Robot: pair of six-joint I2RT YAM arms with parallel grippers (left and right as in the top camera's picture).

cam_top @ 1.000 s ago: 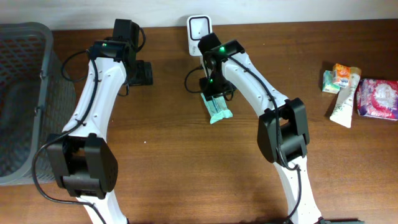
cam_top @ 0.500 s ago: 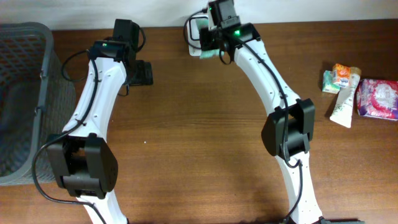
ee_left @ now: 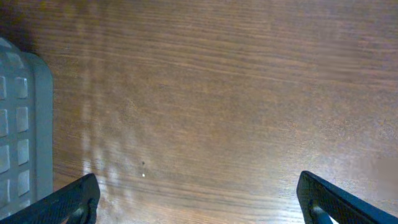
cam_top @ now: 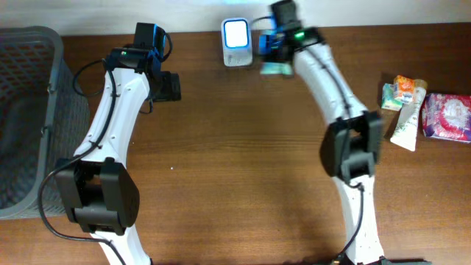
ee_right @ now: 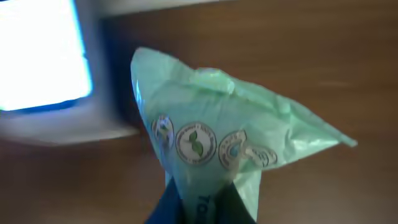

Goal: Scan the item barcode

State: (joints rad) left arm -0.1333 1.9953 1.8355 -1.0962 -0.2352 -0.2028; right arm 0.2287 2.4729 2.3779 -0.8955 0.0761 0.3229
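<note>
Up at the back edge of the worktop (cam_top: 221, 147), the right pincer (ee_right: 198, 205) is pinching the green packet (ee_right: 217, 140) by its lower end, lifted just beside the lit scanner (cam_top: 236, 33). My guess is that's to toss it over to the items at the far right. Meanwhile the left pincer (ee_left: 199, 208) hangs spread wide over bare wood by the basket (cam_top: 33, 88). The right wrist view shows round logos (ee_right: 196, 143) but no barcode I can spot. Overhead just gives a blurry green smear, though it does show the spare items (cam_top: 423, 110) far right.
</note>
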